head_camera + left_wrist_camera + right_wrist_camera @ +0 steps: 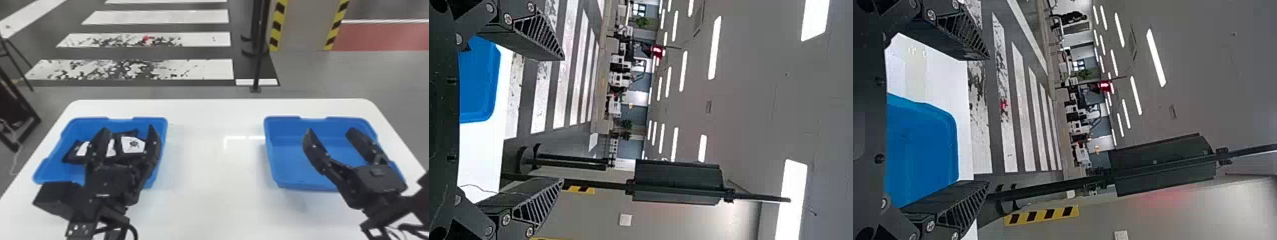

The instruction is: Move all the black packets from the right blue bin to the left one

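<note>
Fingers parted (both pairs), packets binned.Fingers parted (both), packets in left bin.

No text, numbers, brands or signs legible; black packet has white label, dark mark unreadable.

In the head view, the left blue bin sits toward nine o'clock, the right blue bin toward three. Black packets bear white patches. White tabletop; at eleven, white crosswalk stripes on dark grey; at two, red floor.
</note>
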`<state>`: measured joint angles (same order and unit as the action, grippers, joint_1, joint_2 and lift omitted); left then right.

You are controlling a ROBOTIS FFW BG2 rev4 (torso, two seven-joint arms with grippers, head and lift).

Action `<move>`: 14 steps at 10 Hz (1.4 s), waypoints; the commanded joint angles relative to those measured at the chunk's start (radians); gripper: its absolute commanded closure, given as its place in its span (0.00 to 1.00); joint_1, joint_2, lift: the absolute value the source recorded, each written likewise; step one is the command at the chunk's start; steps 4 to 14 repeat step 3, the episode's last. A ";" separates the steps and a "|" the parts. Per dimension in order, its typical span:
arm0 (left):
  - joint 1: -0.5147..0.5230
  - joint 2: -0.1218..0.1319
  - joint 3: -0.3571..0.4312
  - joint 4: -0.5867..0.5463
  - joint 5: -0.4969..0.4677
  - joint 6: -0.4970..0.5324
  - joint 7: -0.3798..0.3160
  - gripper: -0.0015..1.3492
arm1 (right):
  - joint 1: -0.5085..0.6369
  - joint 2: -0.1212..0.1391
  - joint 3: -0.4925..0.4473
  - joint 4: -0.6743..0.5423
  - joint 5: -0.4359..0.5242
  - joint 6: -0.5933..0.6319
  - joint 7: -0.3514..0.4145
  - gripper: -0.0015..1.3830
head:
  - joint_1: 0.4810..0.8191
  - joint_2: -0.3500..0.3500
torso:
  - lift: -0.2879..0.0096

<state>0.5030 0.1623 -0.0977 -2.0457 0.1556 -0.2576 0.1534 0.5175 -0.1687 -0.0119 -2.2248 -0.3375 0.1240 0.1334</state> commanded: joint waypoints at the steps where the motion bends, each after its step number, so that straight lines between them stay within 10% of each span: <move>1: 0.000 -0.001 0.000 0.000 0.000 0.000 0.000 0.15 | 0.000 0.000 0.000 0.000 -0.001 -0.001 0.000 0.11 | 0.63 0.55 | 0.40; 14: 0.000 -0.001 0.002 0.000 -0.002 -0.003 0.000 0.15 | 0.003 0.000 -0.002 0.000 -0.001 -0.001 -0.001 0.11 | 0.63 0.55 | 0.40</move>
